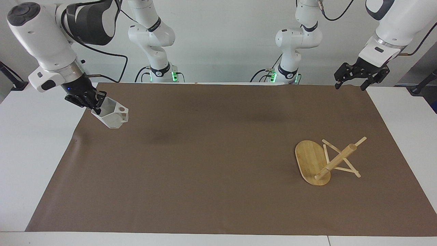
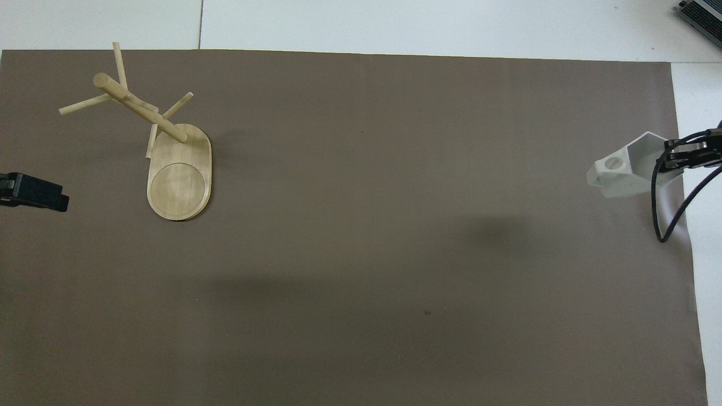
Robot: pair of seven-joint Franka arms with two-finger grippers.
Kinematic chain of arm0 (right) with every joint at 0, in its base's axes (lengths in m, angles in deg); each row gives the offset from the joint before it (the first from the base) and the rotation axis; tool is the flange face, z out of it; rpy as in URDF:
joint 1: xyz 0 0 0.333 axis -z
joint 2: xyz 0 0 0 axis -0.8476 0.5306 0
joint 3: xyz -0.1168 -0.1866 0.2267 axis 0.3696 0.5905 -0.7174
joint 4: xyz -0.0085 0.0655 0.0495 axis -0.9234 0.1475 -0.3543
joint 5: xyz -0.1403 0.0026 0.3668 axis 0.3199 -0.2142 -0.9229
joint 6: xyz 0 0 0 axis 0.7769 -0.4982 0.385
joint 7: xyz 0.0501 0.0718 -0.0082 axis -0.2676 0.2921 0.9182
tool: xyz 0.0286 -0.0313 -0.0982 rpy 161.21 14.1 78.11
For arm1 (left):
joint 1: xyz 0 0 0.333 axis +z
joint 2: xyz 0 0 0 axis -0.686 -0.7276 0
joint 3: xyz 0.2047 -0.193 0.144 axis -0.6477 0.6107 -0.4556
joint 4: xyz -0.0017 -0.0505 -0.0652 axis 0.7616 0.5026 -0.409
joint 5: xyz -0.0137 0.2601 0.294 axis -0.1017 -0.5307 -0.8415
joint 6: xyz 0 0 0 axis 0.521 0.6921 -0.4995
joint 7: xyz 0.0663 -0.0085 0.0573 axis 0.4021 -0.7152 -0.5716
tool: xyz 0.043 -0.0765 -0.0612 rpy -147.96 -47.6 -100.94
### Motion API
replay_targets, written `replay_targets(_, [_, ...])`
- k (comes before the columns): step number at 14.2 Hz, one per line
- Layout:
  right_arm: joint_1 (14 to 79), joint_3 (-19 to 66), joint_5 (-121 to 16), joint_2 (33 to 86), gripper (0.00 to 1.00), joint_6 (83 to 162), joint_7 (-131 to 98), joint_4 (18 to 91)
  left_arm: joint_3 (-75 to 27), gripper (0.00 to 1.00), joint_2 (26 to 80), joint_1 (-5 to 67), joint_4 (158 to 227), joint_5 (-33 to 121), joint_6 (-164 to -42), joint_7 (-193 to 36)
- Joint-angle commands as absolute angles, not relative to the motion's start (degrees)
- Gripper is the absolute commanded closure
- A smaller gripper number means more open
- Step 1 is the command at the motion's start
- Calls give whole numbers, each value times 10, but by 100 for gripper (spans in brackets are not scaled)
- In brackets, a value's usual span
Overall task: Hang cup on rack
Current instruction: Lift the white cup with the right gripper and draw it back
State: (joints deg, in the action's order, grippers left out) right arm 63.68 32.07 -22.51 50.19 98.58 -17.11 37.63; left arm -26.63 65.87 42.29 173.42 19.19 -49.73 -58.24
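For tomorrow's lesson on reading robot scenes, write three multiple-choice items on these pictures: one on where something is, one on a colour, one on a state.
1. Where is the cup?
A. on a peg of the rack
B. held in the air by the right gripper
C. on the rack's base

2. What colour is the cup?
A. white
B. red
C. black

3. How does the rack lie?
A. upright on its base
B. tipped over, post slanting
C. held by the left gripper

Key:
1 B, the right gripper is shut on its rim, above the brown mat.
2 A, its faceted sides are white.
3 A, base flat on the mat; the left gripper is open, waiting above the mat's corner.
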Motion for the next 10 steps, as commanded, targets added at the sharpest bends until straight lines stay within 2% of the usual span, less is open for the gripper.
replay_targets(1, [643, 317, -221, 488, 100, 964, -186, 371, -266, 0, 668, 426, 1744, 193, -492, -579])
replay_targets(10, [643, 311, -222, 464, 100, 955, -216, 371, -266, 0, 669, 426, 1744, 193, -492, -579])
